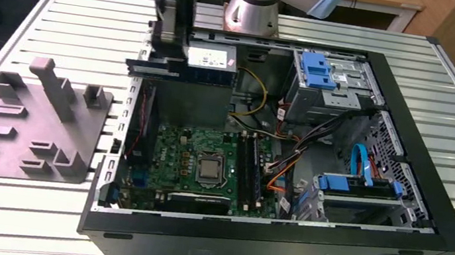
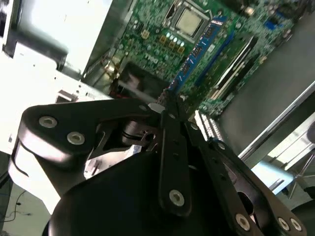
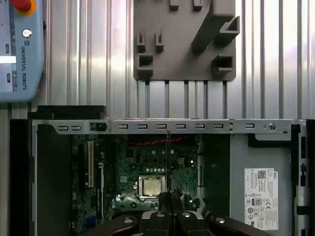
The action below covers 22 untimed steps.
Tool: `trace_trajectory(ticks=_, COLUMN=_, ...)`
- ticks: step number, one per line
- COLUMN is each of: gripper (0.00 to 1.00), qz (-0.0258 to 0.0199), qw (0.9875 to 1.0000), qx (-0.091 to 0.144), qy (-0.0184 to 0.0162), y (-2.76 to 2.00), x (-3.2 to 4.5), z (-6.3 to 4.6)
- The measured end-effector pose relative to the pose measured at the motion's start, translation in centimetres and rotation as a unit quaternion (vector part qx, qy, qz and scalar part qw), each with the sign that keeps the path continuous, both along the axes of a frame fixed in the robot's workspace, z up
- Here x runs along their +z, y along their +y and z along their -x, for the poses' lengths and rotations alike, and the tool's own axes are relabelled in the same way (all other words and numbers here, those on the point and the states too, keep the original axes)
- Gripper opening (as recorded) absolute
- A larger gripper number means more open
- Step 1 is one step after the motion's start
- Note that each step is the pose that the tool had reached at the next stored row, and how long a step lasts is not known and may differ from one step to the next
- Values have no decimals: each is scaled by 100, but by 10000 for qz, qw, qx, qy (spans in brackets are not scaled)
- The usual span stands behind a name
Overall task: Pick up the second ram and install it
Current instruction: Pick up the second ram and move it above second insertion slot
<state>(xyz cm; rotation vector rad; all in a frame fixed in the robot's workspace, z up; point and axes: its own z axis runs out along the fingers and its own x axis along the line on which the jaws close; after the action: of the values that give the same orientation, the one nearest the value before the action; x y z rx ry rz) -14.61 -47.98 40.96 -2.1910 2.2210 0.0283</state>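
Observation:
The second ram (image 1: 190,73) is a long dark stick held level above the open computer case, over its back part on the exterior view's left. My gripper (image 1: 170,58) is shut on it from above. In the first wrist view the ram (image 3: 168,157) shows edge-on as a thin line running out from my shut gripper (image 3: 168,197), above the green motherboard (image 3: 128,172). In the second wrist view the ram's blue face with black chips (image 2: 197,54) reaches out from the gripper (image 2: 167,104). The black socket rails (image 1: 247,160) lie beside the processor (image 1: 207,163).
A grey holder fixture (image 1: 27,123) lies on the slatted table at the exterior view's left. Inside the case are the power supply (image 1: 210,58), blue drive brackets (image 1: 318,70) and loose cables (image 1: 280,168). A teach pendant (image 3: 19,49) lies on the table.

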Motion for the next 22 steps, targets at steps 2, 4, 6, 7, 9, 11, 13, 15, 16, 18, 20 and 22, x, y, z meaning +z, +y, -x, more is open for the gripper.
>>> trace_trajectory(ticks=2, gripper=11, qz=0, qw=10000, qx=0, qy=3, y=-1, x=0, z=-88)
trace_trajectory(ticks=4, gripper=11, qz=0, qw=10000, qx=0, qy=7, y=-1, x=0, z=-172)
trace_trajectory(ticks=6, gripper=11, qz=0, qw=10000, qx=0, qy=10, y=-1, x=-1, z=-256)
trace_trajectory(ticks=7, gripper=11, qz=0, qw=10000, qx=0, qy=11, y=-1, x=-2, z=-300)
trace_trajectory(ticks=9, gripper=11, qz=0, qw=10000, qx=0, qy=15, y=-2, x=-2, z=-385)
trace_trajectory(ticks=11, gripper=11, qz=0, qw=10000, qx=0, qy=17, y=-2, x=-2, z=-461)
trace_trajectory(ticks=13, gripper=11, qz=0, qw=10000, qx=0, qy=19, y=-2, x=-3, z=-531)
trace_trajectory(ticks=15, gripper=11, qz=0, qw=10000, qx=0, qy=21, y=-2, x=-4, z=-594)
trace_trajectory(ticks=16, gripper=11, qz=0, qw=10000, qx=0, qy=21, y=-2, x=-4, z=-621)
trace_trajectory(ticks=18, gripper=11, qz=0, qw=10000, qx=0, qy=21, y=-2, x=-4, z=-653)
trace_trajectory(ticks=20, gripper=11, qz=0, qw=10000, qx=0, qy=21, y=-2, x=-4, z=-654)
trace_trajectory(ticks=22, gripper=11, qz=-1, qw=10000, qx=0, qy=21, y=-1, x=-8, z=-655)
